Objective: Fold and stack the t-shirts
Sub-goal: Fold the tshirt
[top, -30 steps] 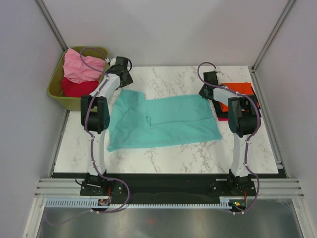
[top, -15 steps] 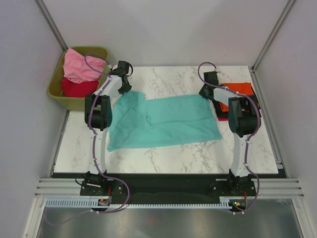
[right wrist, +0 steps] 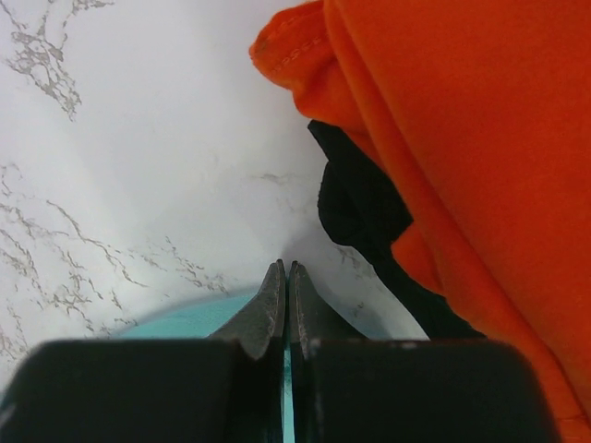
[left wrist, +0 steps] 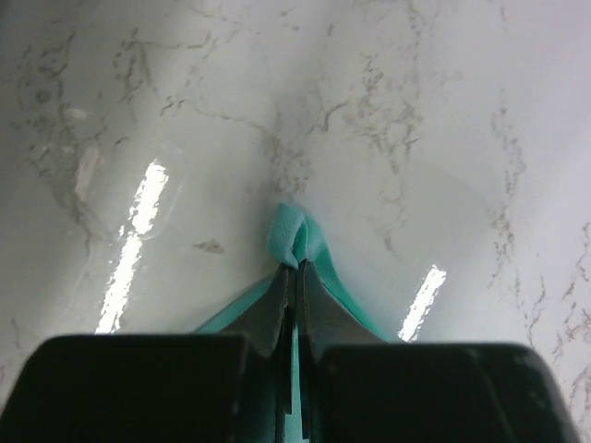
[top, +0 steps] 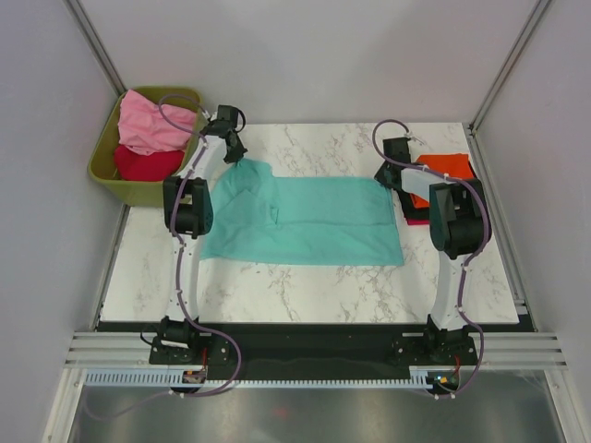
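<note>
Left wrist, fingers (left wrist: pixel 268 318) pinch teal tee (left wrist: pixel 288 235) corner

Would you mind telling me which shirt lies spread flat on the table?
The teal shirt; the orange shirt sits stacked on the black shirt, the pink shirt bundled in the bin.

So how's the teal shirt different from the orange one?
The teal shirt lies spread across the table; the orange shirt sits folded at the right edge on a black shirt. The left hand and right hand each pinch a far corner of the teal shirt; no hand grips the orange shirt. Both are plain single-colour cloth.
</note>
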Available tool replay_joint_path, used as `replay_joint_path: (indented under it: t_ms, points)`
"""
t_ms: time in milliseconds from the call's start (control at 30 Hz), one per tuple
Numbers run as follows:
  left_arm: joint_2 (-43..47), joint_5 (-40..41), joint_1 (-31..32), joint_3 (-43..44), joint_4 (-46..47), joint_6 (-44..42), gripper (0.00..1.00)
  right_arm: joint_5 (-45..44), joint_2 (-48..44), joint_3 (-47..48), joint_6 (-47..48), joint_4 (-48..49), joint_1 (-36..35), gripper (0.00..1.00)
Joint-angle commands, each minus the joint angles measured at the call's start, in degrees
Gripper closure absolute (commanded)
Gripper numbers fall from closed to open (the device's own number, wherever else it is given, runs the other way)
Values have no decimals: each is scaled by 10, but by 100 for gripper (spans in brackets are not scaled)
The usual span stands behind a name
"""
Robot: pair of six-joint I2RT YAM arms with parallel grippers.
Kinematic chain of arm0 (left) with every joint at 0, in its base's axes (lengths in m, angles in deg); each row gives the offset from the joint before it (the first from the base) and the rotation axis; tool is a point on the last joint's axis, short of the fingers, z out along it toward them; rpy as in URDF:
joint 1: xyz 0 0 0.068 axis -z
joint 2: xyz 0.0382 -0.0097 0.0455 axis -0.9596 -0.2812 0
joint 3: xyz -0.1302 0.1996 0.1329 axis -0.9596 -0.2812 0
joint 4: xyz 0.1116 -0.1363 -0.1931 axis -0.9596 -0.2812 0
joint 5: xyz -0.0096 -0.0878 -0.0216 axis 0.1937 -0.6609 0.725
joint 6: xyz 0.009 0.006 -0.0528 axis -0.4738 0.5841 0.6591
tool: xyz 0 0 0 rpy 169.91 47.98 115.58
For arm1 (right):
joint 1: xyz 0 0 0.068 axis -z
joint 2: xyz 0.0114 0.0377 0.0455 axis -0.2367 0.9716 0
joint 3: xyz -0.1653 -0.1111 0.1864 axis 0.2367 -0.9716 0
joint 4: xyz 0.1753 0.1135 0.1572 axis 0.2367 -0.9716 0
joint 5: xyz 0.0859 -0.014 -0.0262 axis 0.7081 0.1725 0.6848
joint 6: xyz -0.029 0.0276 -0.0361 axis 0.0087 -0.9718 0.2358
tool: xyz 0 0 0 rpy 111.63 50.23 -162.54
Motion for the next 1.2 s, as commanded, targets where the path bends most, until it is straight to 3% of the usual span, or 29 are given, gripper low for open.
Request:
replay_joint_path:
  t_ms: [0,400,1167]
  points:
    - [-4,-28,-1,37,25,-37,98,-29,-33,-14,-6,5,5,100]
    - [156,7,1,-131,113,-69,98,-3,-63,-4,9,4,10,100]
    - [276,105,37,-284,161,-124,98,5,-124,-53,23,-3,9,100]
